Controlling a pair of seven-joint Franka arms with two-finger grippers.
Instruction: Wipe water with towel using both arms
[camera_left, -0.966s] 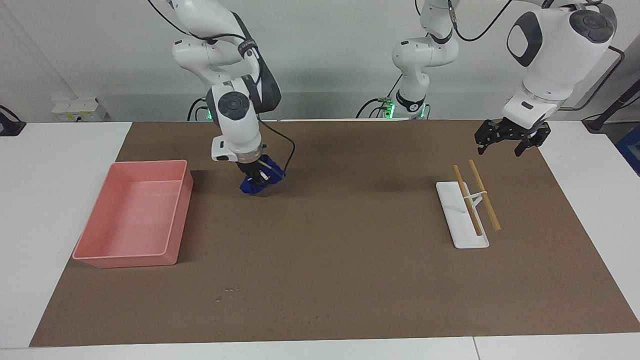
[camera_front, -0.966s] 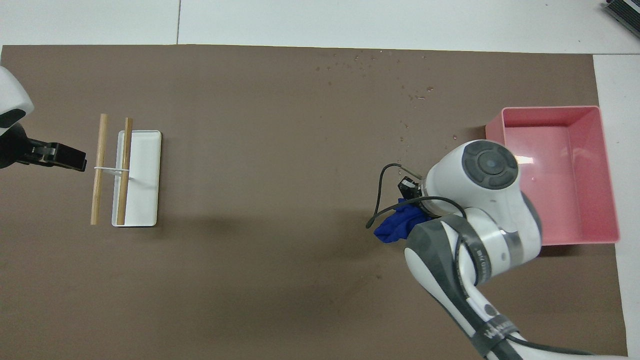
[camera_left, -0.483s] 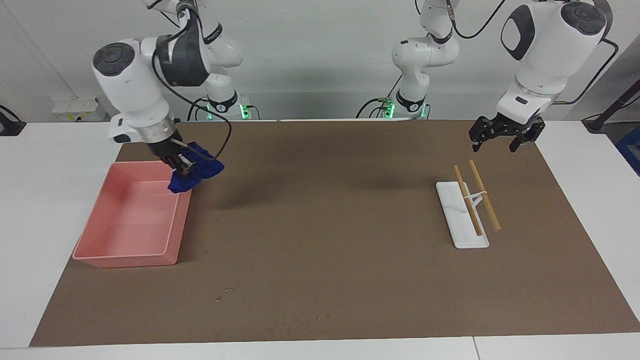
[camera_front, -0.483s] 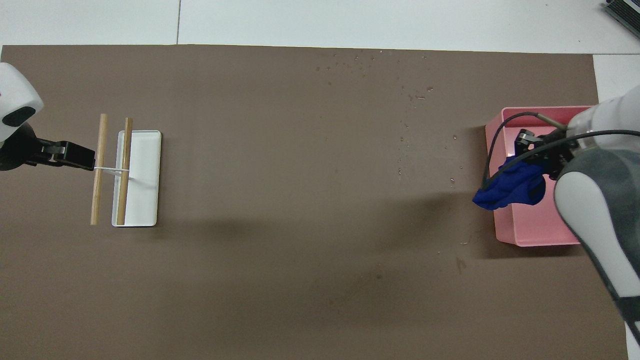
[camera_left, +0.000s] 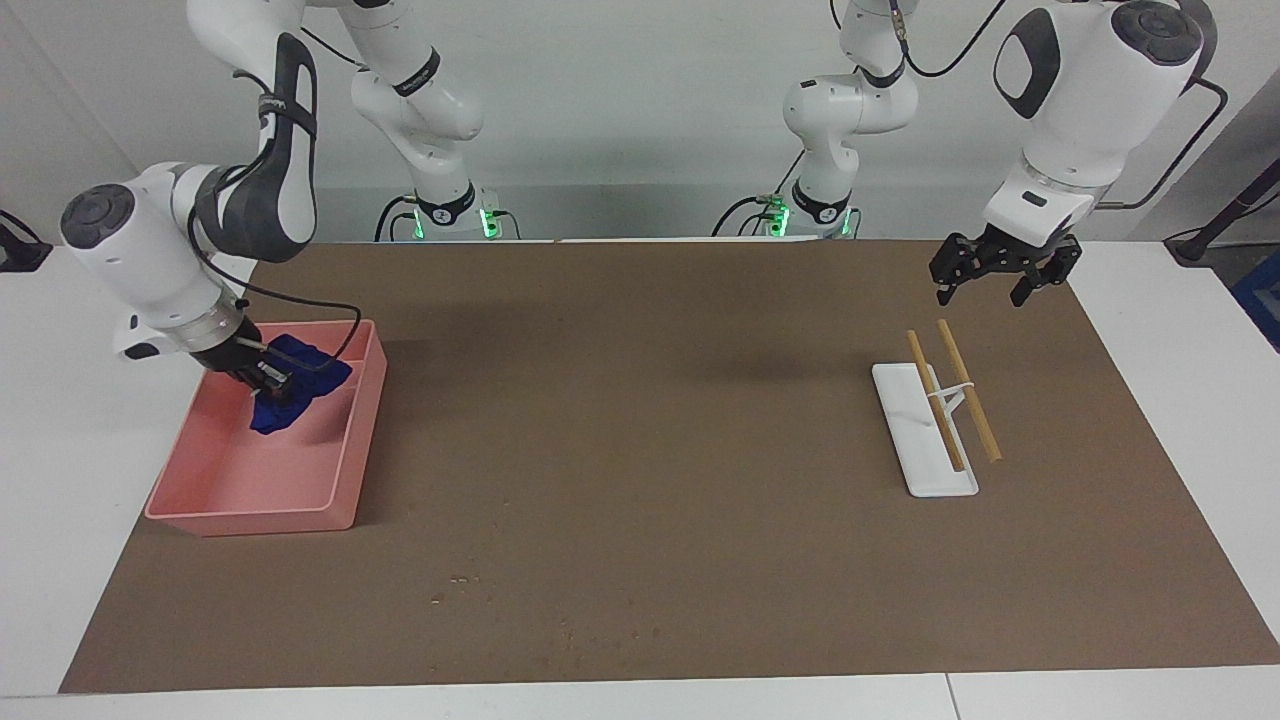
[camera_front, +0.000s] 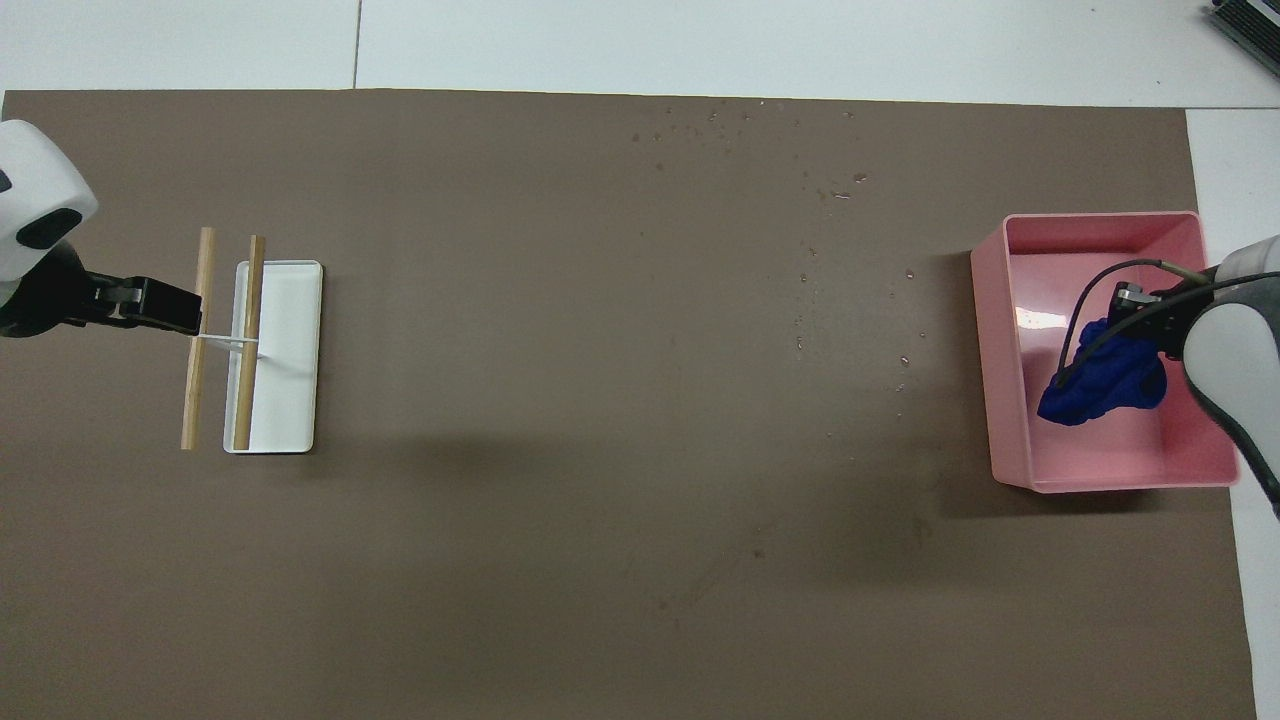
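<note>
towel (camera_left: 295, 385) is bunched in the right gripper (camera_left: 262, 381), pinched tight, hanging low inside the pink tray (camera_left: 355, 440) at the right arm's end of the table. looks like the drop-off step: next move would be to release the cloth into the tray and lift clear without snagging the wrist cable that loops over it.

left gripper (camera_left: 992, 272) waits, fingers spread, empty, over the mat's edge by the white dish (camera_left: 900, 420) with two wooden sticks (camera_left: 970, 405) running lengthwise along it.

farther out, water (camera_front: 830, 195) still shows as scattered beads and dark specks on the brown mat (camera_left: 640, 420), so wiping looks incomplete.

materials: towel soft, deep blue, crumpled. tray rigid glossy plastic, rectangular, rounded corners. mat matte, fibrous-looking. dish flat, smooth.
</note>
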